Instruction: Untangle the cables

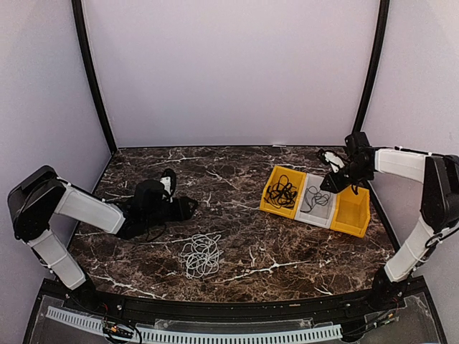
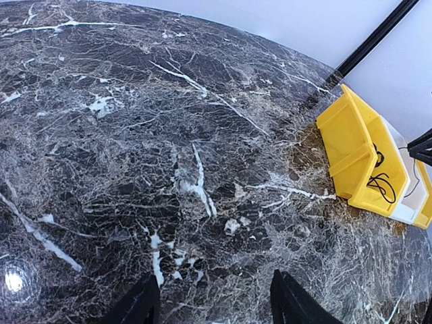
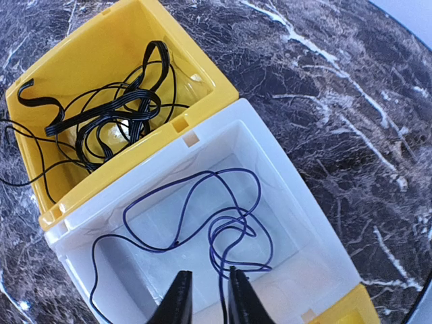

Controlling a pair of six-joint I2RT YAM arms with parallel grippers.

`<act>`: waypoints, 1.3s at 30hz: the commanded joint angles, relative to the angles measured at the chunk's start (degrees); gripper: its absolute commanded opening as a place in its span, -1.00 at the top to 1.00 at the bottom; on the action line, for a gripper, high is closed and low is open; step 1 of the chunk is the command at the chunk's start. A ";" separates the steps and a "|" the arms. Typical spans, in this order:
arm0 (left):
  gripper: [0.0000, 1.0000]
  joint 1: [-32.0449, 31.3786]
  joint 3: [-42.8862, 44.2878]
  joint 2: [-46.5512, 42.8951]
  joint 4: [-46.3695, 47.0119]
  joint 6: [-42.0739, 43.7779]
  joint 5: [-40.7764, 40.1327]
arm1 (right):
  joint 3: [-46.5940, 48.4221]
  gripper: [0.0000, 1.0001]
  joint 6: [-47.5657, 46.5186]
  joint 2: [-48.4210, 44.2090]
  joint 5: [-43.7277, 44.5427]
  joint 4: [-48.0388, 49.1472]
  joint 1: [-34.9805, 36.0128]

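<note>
**White cable lies loose on table**

Only the top view shows it, at lower center. The right wrist view reveals a black cable in the yellow bin and a thin dark cable in the white bin, under the narrowly parted right gripper. The left gripper gapes wide, empty.

Three bins in a row, sides touching; white bin directly under right claw; yellow bin ahead-left of it; second yellow bin on the opposite side, just behind the claw; dark marble table, white-veined, spreads ahead of left claw; bins well ahead-right of that claw; black frame post beyond them; pale backdrop; white slotted duct behind both claws, along near edge.
</note>
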 commanded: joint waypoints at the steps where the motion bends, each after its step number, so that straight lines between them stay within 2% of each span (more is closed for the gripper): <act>1: -0.18 0.14 1.34 -3.20 -3.42 1.94 -0.10 | 0.52 0.44 -0.56 -6.35 4.61 -1.02 0.37; 4: -0.21 0.12 2.15 -4.69 -6.32 3.06 -0.41 | -0.34 0.24 -1.13 -11.26 7.76 -1.19 0.38; 7: -0.23 0.12 3.30 -5.74 -9.15 4.10 -0.07 | -0.38 0.20 -1.72 -14.54 6.66 -2.52 0.44; 12: -0.24 0.12 3.64 -8.70 -13.22 4.99 0.75 | -0.75 0.19 -5.05 -17.43 -3.59 -3.87 3.23; 17: -0.25 0.11 2.75 -11.74 -17.76 4.72 2.07 | 1.10 0.18 -9.01 -15.60 -9.82 -3.83 11.65; 23: -0.24 0.12 -1.76 -17.61 -20.04 3.80 3.49 | 9.33 0.19 -8.83 -5.13 -12.66 -4.66 22.94; 28: -0.24 0.11 -3.72 -18.89 -22.39 2.88 7.06 | 18.33 0.27 -8.62 8.01 -12.64 -7.80 33.33; 32: -0.25 0.12 -4.94 -19.17 -24.60 0.79 7.44 | 26.90 0.27 -6.24 18.77 -19.07 -11.60 37.70; 39: -0.25 0.11 -9.90 -22.06 -23.53 -2.53 6.18 | 36.59 0.20 -2.92 29.78 -25.17 -14.76 43.15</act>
